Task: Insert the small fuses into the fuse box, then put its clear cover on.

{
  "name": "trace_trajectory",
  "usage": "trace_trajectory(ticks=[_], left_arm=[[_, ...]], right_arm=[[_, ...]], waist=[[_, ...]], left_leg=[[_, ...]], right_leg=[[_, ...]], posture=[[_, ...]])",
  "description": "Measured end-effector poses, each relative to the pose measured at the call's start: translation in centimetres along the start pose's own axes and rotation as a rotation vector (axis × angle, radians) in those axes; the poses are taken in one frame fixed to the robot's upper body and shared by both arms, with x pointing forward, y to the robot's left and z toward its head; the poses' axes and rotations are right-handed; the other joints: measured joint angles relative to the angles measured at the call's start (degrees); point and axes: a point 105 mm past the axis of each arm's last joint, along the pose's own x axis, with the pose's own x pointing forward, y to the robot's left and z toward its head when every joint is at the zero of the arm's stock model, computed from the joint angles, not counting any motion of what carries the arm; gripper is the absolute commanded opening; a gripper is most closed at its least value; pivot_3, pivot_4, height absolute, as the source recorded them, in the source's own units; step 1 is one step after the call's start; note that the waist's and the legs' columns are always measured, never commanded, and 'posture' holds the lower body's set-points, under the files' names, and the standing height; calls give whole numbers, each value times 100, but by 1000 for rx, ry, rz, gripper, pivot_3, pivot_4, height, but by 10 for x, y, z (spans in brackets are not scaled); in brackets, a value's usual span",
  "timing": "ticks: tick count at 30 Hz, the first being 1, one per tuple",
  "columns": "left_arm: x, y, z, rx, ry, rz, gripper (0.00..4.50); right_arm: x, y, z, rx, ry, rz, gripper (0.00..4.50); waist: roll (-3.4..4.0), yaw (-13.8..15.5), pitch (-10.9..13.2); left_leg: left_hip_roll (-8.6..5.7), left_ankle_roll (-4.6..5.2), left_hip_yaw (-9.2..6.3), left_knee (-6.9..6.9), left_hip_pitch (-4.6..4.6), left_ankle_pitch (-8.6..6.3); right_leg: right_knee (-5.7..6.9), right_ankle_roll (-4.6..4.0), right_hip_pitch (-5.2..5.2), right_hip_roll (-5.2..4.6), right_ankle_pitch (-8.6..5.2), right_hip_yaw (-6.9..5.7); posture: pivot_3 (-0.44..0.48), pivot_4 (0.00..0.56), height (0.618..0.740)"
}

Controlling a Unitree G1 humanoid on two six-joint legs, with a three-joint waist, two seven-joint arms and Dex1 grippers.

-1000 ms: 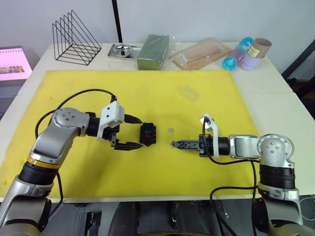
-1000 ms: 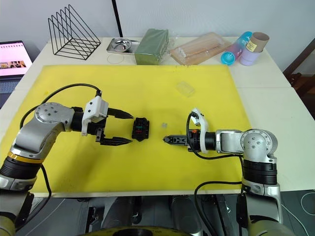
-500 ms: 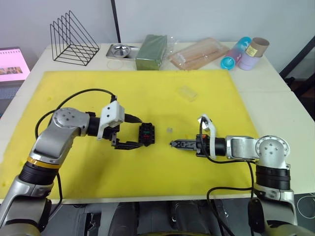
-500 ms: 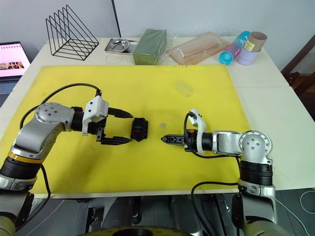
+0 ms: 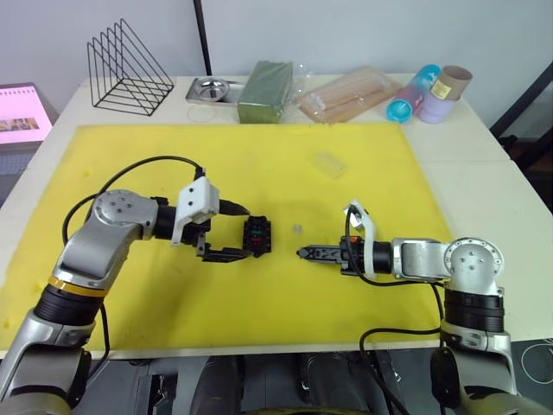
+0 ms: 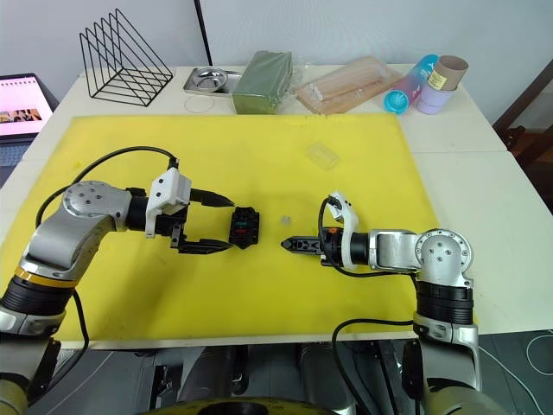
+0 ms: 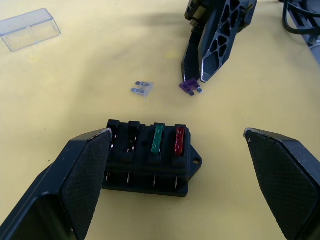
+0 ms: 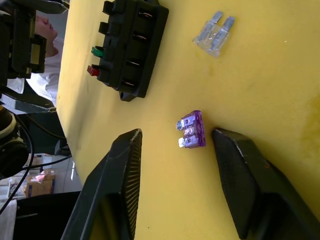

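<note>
Fuse box (image 7: 148, 159) sits on the yellow mat (image 5: 259, 164) between my two pincers, with the green fuse (image 7: 158, 139) and the red fuse (image 7: 179, 140) already seated side by side and two slots next to them empty. A purple fuse (image 8: 191, 130) lies flat on the mat just beyond the box, and a paler clear-grey fuse (image 8: 215, 33) lies near it, apart from it. The clear cover (image 5: 329, 163) rests farther back on the mat, well away from the work.

My right pincer (image 8: 186, 176) is spread, one finger on each side of the purple fuse and touching neither face that I can see. My left pincer (image 7: 190, 175) is spread wide too, its fingers flanking the box without gripping it.

As I judge it, the step in hand is picking up that purple fuse. To do it well I should close on its plastic body, not the metal blades, and keep the fingertips low against the mat so the piece does not skid or flip. Once held, the blades must point down at an empty slot. Closing the left pincer on the box first would likely keep it from sliding.
</note>
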Motion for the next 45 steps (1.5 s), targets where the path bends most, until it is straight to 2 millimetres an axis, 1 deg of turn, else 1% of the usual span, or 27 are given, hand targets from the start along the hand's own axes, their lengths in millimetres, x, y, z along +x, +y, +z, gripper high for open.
trace_trajectory(ticks=[1,11,13,15,16,28,33,35,37,39,41,44,45], left_arm=[[0,0,0,-1,0,0,4500],[0,-3,-5,-18,3,-2,4500],[0,-3,-5,-18,3,-2,4500],[0,-3,-5,-18,3,-2,4500],[0,-3,-5,-18,3,-2,4500],[1,-2,-4,-18,2,-1,4500],[1,-2,-5,-18,1,2,4500],[1,-2,-5,-18,2,2,4500],[0,-2,-5,-16,8,0,4500],[-3,-1,-7,-12,24,5,4500],[-4,-1,-7,-6,25,5,4500],[-5,1,-12,-18,29,12,4500],[-6,2,-13,-18,30,14,4500]], right_arm=[[0,0,0,1,1,0,1110],[0,0,-1,1,6,1,1110],[0,0,-1,2,5,1,763],[0,0,0,3,2,6,232],[0,1,0,2,2,10,37],[0,-1,0,3,2,2,37],[-1,1,0,-4,1,9,37],[-2,4,2,-37,4,1,37],[-9,10,12,-126,14,-37,37],[-17,30,30,-271,4,-54,37],[-22,50,43,-418,10,-72,37],[-21,75,50,-592,46,-77,37],[-20,79,50,-619,54,-73,37]], waist=[[0,0,0],[0,8,0],[0,9,0],[0,8,0],[0,9,0],[-1,14,-1],[-1,14,0],[1,13,0],[4,11,2],[5,10,3],[6,7,4],[5,10,4],[5,11,4]], left_leg=[[0,0,0,0,0,0],[-1,0,0,0,0,0],[-1,0,0,0,0,0],[-1,0,0,0,0,0],[-1,0,1,0,0,0],[-1,0,0,0,0,0],[-1,0,0,0,0,0],[-2,0,1,0,0,0],[-2,0,2,1,-1,0],[-1,0,1,0,-1,0],[0,0,0,-4,-1,0],[0,0,-1,-6,-2,0],[1,0,0,-6,-2,0]], right_leg=[[0,0,0,0,0,0],[0,0,0,-1,0,1],[0,0,0,-1,0,1],[0,0,0,-1,0,1],[0,0,0,-1,0,1],[0,0,2,-3,0,1],[0,0,2,-3,0,1],[0,0,2,-3,0,1],[0,0,-1,-4,0,3],[0,0,-2,-2,0,2],[-1,-1,-4,-1,0,2],[-4,-1,-6,-1,-1,0],[-6,-1,-5,-2,-1,0]], posture=[[0,150,740],[0,150,740],[0,150,740],[0,150,740],[0,150,740],[0,150,740],[0,150,740],[0,150,740],[0,150,740],[0,150,740],[0,150,740],[0,150,740],[0,150,740]])
